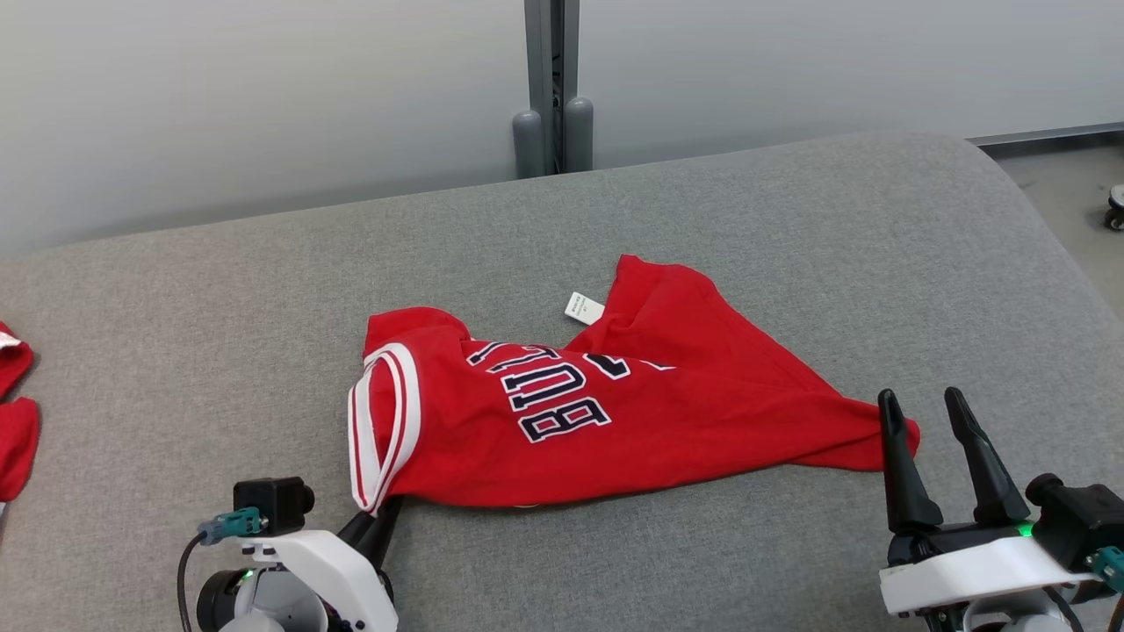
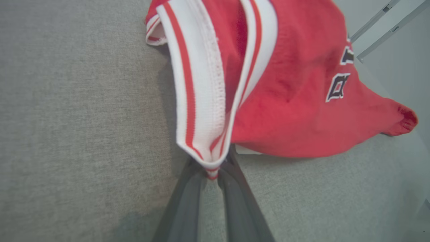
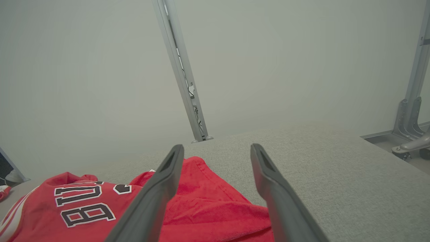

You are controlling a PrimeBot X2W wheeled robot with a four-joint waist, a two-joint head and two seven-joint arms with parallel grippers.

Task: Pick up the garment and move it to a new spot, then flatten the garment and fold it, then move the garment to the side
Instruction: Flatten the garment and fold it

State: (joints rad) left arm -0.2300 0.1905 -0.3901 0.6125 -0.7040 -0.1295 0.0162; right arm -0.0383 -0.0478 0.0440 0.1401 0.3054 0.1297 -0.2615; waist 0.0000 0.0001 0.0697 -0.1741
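A red jersey, the garment (image 1: 615,412), lies crumpled on the grey padded table (image 1: 790,228), its dark lettering facing up and a white tag at its far edge. My left gripper (image 1: 385,513) is at the garment's near left corner. In the left wrist view the left gripper (image 2: 213,171) is shut on the white-and-red striped trim (image 2: 198,101) of an opening. My right gripper (image 1: 920,402) stands open at the garment's right tip, its left finger over the cloth. The right wrist view shows the right gripper (image 3: 216,151) with nothing between its fingers and the garment (image 3: 201,205) below them.
More red cloth (image 1: 13,412) lies at the table's left edge. A grey metal post (image 1: 551,88) rises behind the table against a pale wall. The table's rounded right corner drops to the floor, where a caster wheel (image 1: 1115,207) stands.
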